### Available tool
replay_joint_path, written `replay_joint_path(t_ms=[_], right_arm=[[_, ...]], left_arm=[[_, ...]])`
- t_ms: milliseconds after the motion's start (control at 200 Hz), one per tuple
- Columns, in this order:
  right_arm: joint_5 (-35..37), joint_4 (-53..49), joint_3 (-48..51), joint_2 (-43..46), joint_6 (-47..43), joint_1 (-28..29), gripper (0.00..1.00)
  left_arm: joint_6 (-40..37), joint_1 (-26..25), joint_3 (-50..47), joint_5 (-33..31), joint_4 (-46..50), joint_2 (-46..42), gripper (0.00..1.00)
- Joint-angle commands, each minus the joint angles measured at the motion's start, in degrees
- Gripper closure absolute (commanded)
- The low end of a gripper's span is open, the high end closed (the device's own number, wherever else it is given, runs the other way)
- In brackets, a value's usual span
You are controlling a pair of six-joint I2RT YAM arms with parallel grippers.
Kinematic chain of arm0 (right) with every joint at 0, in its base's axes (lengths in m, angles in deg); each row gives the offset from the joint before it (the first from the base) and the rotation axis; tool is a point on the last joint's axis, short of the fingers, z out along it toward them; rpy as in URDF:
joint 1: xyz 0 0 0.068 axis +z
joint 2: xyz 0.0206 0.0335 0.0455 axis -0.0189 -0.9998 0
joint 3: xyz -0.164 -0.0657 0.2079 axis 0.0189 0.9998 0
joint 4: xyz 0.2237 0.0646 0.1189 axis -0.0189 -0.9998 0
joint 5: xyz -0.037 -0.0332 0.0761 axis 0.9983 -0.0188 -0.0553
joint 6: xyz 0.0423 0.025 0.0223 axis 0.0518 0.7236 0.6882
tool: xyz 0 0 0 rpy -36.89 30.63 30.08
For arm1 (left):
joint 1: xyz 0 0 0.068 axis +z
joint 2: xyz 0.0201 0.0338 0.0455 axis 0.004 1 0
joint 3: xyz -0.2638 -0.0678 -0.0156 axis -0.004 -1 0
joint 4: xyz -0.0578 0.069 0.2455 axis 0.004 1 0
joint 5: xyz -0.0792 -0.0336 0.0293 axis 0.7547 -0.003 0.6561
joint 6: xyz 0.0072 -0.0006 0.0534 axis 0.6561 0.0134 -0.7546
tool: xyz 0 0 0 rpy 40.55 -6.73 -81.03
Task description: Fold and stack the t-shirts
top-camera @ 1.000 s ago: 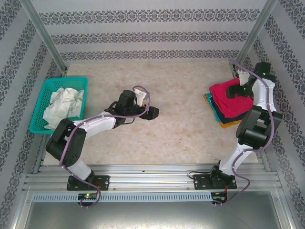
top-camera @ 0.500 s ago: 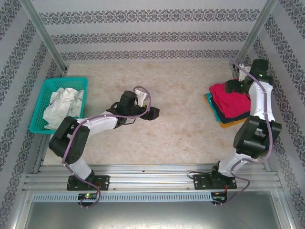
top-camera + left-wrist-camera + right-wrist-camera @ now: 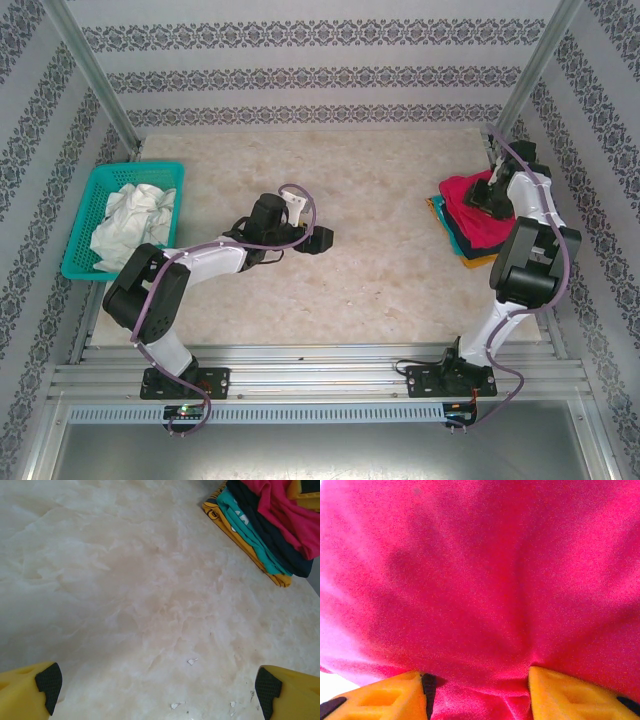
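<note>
Right gripper (image 3: 479, 686) — jaws about half closed, with a fold of the crimson-pink t-shirt (image 3: 480, 580) between them touching both fingers; whether it is gripped cannot be told. This shirt tops the navy t-shirt (image 3: 272, 535) and yellow-orange t-shirt (image 3: 212, 511) at the table's (image 3: 380, 200) right side. Left gripper (image 3: 157, 682) — jaws fully spread, empty.

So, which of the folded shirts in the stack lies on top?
The crimson-pink shirt. It lies over the navy one, with a teal layer under that and the yellow-orange shirt at the very bottom.
</note>
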State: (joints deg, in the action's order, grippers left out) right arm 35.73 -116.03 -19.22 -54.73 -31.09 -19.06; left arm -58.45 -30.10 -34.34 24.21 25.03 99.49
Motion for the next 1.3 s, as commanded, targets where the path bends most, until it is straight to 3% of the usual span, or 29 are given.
replay_joint_path(t_ms=[0,175,325,395,634,854,1059,1194,1299], right_arm=[[-4.44,-2.54,2.52,-0.24,3.85,-0.13,0.47],[-7.0,-0.58,4.59,3.46,4.13,-0.53,0.41],[-7.5,2.26,4.19,8.6,2.59,-0.86,0.2],[-7.04,3.53,4.37,10.22,2.19,-0.83,0.14],[-4.13,6.65,3.76,5.22,6.47,-3.36,0.13],[-5.35,0.86,-2.05,-2.65,6.41,-4.7,0.08],[-8.4,8.56,5.79,7.97,3.74,-4.92,0.02],[-11.07,16.39,16.93,19.18,0.47,-3.5,0.02],[-9.27,23.02,26.47,27.58,-4.56,0.3,0.02]], left_arm=[[1.17,-0.59,-0.22,-0.52,-3.68,-0.73,0.0],[1.51,-0.57,-0.2,-0.63,-4.62,-0.57,0.0],[0.27,-0.52,-0.77,-1.39,-4.36,-2.02,0.0],[-0.33,-0.44,-1.17,-2.34,-3.95,-2.91,0.0],[-1.57,0.15,-2.4,-3.16,-3.18,-4.92,0.0],[-2.18,0.42,-3.91,-4.77,-2.45,-7.41,0.0],[-3.55,1.27,-6.53,-8.25,-1.49,-11.27,0.0],[-5.64,3.04,-9.29,-12.55,1.45,-16.77,0.0],[-6.49,5.16,-12.4,-17.22,5.33,-23.38,0.0]])
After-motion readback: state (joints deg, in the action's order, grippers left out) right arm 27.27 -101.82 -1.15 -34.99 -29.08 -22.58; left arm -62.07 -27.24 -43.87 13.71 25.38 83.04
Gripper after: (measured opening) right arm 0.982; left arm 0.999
